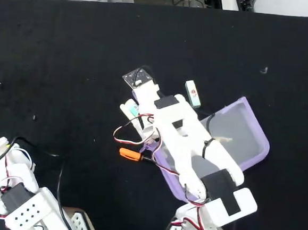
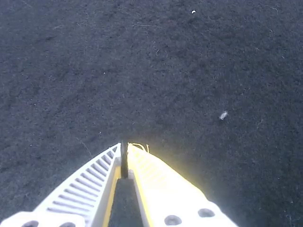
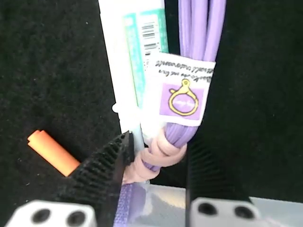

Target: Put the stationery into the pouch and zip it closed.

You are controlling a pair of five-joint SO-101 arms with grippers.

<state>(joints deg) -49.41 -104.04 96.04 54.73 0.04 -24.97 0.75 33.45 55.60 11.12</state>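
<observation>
Your right gripper [image 3: 161,142] sat around the purple cord bundle [image 3: 199,38] at the pouch's [image 1: 257,128] 10 o'clock corner. I couldn't tell if it had really clamped it or was just around it. Left gripper [image 2: 125,147] was pinched together, empty, over bare cloth [image 2: 142,56] out at the left.

My worry: the white-and-teal packet [image 3: 135,52] lay touching the bundle, so a lift could've dragged it along. Floppy loops could've snagged the pouch mouth too. With nothing pinning the pouch, it could've skidded. Orange marker [image 1: 129,154] lay outside at its 9 o'clock.
</observation>
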